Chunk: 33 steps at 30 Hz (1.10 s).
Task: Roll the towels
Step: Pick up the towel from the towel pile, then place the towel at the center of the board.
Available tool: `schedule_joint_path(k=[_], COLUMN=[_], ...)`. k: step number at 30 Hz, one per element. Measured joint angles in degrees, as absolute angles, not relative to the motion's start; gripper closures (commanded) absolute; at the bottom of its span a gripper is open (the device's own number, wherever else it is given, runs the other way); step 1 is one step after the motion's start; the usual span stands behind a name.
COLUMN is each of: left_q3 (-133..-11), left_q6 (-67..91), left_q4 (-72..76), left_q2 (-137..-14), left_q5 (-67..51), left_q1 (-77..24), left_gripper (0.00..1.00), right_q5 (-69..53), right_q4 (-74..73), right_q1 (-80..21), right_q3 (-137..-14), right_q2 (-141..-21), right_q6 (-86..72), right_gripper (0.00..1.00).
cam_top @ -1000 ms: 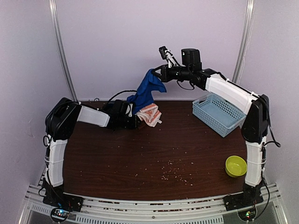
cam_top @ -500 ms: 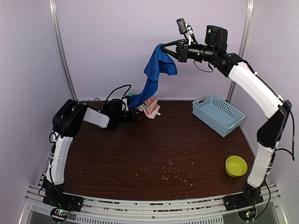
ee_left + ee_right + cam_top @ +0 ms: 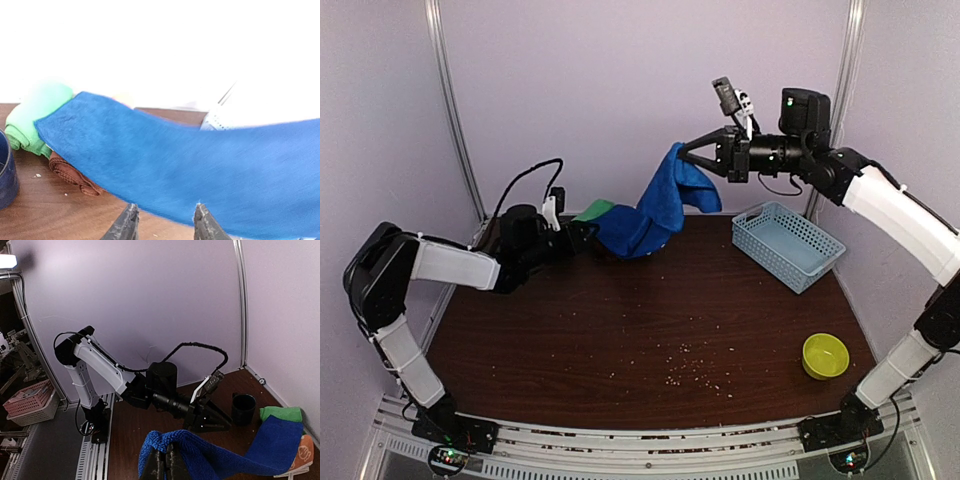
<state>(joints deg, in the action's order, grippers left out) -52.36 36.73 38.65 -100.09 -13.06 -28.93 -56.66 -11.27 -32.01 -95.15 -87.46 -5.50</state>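
My right gripper (image 3: 686,152) is raised at the back and shut on a corner of the royal blue towel (image 3: 655,215), which drapes down leftward to the table. In the right wrist view its fingers (image 3: 165,462) pinch the blue cloth (image 3: 235,457). My left gripper (image 3: 586,232) is low at the back left, open, with its tips (image 3: 165,215) just short of the blue towel's (image 3: 190,165) lower edge and nothing between them. A rolled green towel (image 3: 37,117) and a dark maroon towel (image 3: 70,172) lie behind the blue one. The orange printed towel (image 3: 303,455) shows at the right wrist view's edge.
A pale blue basket (image 3: 788,243) stands at the back right. A yellow-green bowl (image 3: 825,356) sits near the front right. Crumbs (image 3: 690,365) are scattered mid-table. A navy mug (image 3: 244,409) stands by the back wall next to the towels.
The right gripper carried the blue towel up, then right and a little lower. The left gripper opened and its arm drew back to the left. The green towel now shows in the top view.
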Motion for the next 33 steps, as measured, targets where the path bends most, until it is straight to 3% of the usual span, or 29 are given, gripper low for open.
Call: schedule_joint_path(k=[5, 13, 18, 24, 25, 28, 33], left_q3=[-50.9, -50.9, -52.3, -52.4, -52.4, -52.2, -51.0], left_q6=[33.3, 26.9, 24.8, 23.3, 23.0, 22.0, 21.3], left_q4=[27.2, 6.9, 0.8, -2.2, -2.3, -2.9, -4.7], left_q2=[-89.0, -69.0, -63.9, -62.1, -62.1, -62.9, -67.6], left_q5=[-8.1, 4.3, 9.4, 10.7, 10.4, 8.8, 1.5], left_q1=[-30.0, -27.2, -25.8, -25.8, -25.8, -25.8, -25.8], left_gripper=[0.59, 0.55, 0.54, 0.54, 0.55, 0.56, 0.60], right_q5=[-54.2, -57.9, -64.3, -63.7, -61.5, -53.9, -41.9], right_q4=[-14.1, -12.3, 0.5, 4.7, 2.2, -5.4, -18.7], right_q1=[-40.1, -50.4, -45.2, -32.8, -31.2, -28.8, -26.2], right_q3=[-91.9, -107.9, -109.1, -90.7, -86.8, -75.4, -60.9], right_q2=[-88.8, -95.9, -94.0, -87.5, -87.0, -86.0, -82.4], right_q6=[-3.0, -7.8, -19.1, -18.7, -15.4, -7.1, 2.6], right_gripper=[1.00, 1.00, 1.00, 1.00, 0.95, 0.68, 0.59])
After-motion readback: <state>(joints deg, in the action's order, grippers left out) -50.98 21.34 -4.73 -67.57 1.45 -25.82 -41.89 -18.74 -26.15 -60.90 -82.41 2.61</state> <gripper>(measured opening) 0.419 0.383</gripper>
